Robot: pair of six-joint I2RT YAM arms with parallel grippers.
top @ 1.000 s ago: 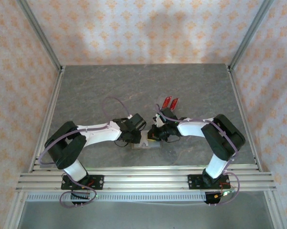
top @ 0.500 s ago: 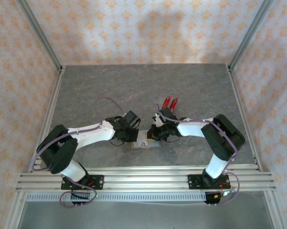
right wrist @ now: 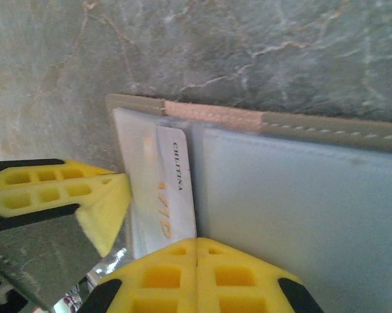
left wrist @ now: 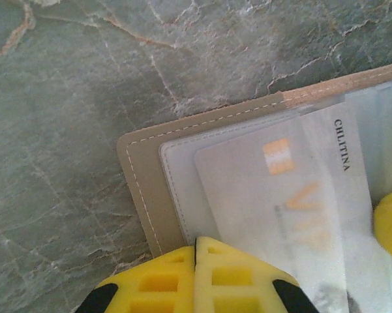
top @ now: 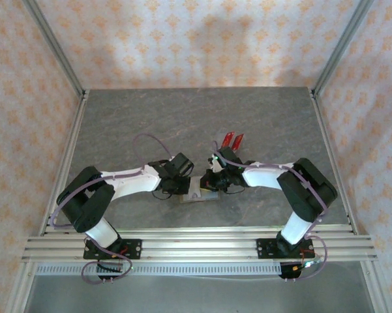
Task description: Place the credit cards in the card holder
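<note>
Left wrist view: my left claw (left wrist: 196, 251) has its fingers pressed flat together, gripping nothing I can see, at the edge of the open wallet (left wrist: 140, 189). A pale card (left wrist: 248, 189) sits there in a clear pocket. My right claw (right wrist: 196, 244) is likewise closed and empty over the same wallet. From above, the wallet lies between both arms on the table (top: 150, 117), with red cards (top: 233, 139) farther back.

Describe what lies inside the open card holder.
A pale VIP card lies partly in the card holder's clear pocket. The left hand covers part of the card; anything beneath it is hidden.
</note>
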